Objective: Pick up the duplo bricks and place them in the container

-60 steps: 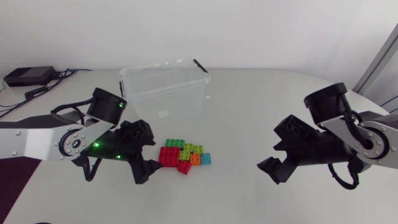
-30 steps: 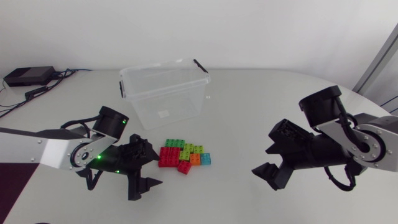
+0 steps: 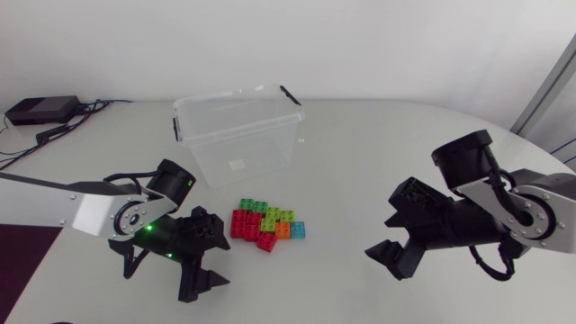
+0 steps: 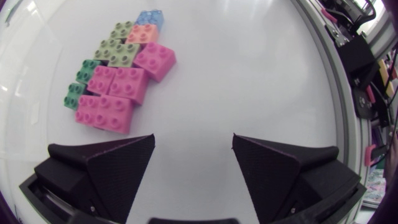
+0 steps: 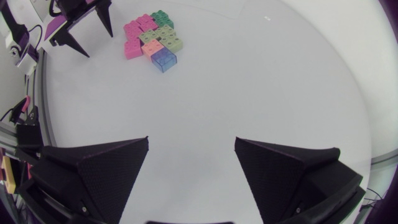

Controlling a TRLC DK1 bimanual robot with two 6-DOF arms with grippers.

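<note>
A tight cluster of duplo bricks point(image 3: 266, 225), red, green, orange and blue, lies on the white table in front of the clear plastic container point(image 3: 241, 135). My left gripper point(image 3: 175, 274) hovers open just front-left of the cluster. In its wrist view the bricks point(image 4: 121, 74) lie ahead and to one side of the open left gripper point(image 4: 193, 142), with nothing between the fingers. My right gripper point(image 3: 382, 238) stands open well to the right of the bricks. The right wrist view has the bricks point(image 5: 152, 38) far ahead of the empty right gripper point(image 5: 191, 144), with my left gripper point(image 5: 81, 25) beside them.
The container is lidless, with black clips point(image 3: 290, 94) on its rim. A black box point(image 3: 40, 110) and cables point(image 3: 63, 129) lie at the far left back. Bare table point(image 3: 342, 189) separates the bricks from my right arm.
My left arm has swung toward the table's front, so its gripper now sits lower and more front-left of the bricks. The right gripper has shifted slightly. The bricks have not moved.
</note>
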